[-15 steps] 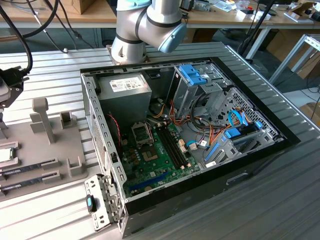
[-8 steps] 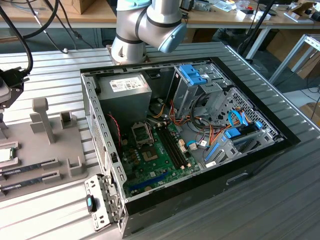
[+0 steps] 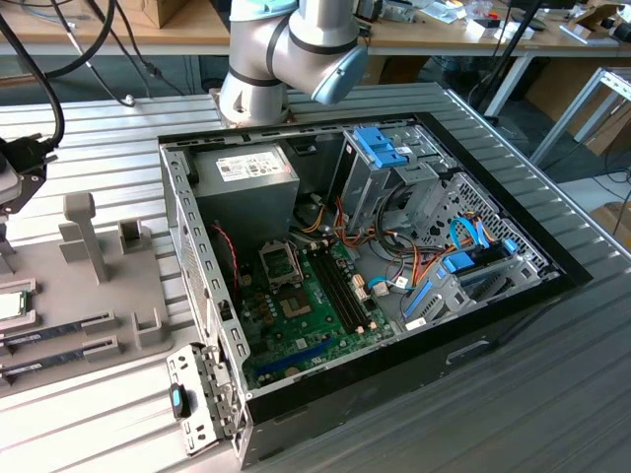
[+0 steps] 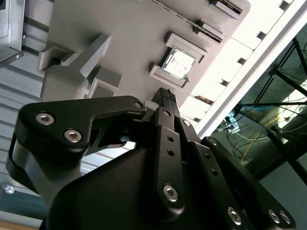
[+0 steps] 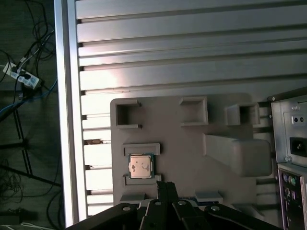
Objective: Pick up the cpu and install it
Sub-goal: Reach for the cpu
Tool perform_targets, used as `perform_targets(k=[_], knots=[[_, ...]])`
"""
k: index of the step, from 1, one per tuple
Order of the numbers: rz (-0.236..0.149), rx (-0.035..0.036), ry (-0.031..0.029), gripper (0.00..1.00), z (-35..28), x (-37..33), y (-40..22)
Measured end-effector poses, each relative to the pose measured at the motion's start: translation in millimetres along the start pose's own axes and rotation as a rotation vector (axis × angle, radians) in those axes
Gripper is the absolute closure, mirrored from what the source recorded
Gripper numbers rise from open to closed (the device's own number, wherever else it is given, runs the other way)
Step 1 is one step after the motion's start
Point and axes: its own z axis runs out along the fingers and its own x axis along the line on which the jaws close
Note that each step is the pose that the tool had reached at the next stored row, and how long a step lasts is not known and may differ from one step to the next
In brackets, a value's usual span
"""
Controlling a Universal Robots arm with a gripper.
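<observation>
The cpu (image 5: 141, 166), a small square chip with a silver top and green rim, lies flat in a raised frame on the grey fixture plate (image 5: 182, 143). It also shows in the second wrist view (image 4: 178, 63) and at the left edge of the exterior view (image 3: 10, 304). My gripper (image 5: 165, 185) hangs above the plate, its tips just beside the cpu and not touching it. The black fingers (image 4: 167, 96) are shut together with nothing between them. The motherboard's socket (image 3: 279, 264) sits inside the open computer case (image 3: 187, 256).
Two memory sticks (image 3: 54, 330) lie in slots on the plate near the cpu. Grey upright posts (image 3: 84, 232) rise from the plate. The case holds a grey power supply (image 3: 246, 172) and blue drive brackets (image 3: 380, 148). The slatted table ends just past the plate (image 5: 67, 120).
</observation>
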Motion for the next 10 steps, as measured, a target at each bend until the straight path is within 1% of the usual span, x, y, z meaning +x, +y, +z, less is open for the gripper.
perform_targets(k=[5,8,10], knots=[[0.0,0.0,0.0001,0.89,2.4,0.4,2.8],[0.0,0.0,0.0,0.89,4.2,0.8,8.2],[0.0,0.0,0.0,0.89,4.7,0.9,9.3]])
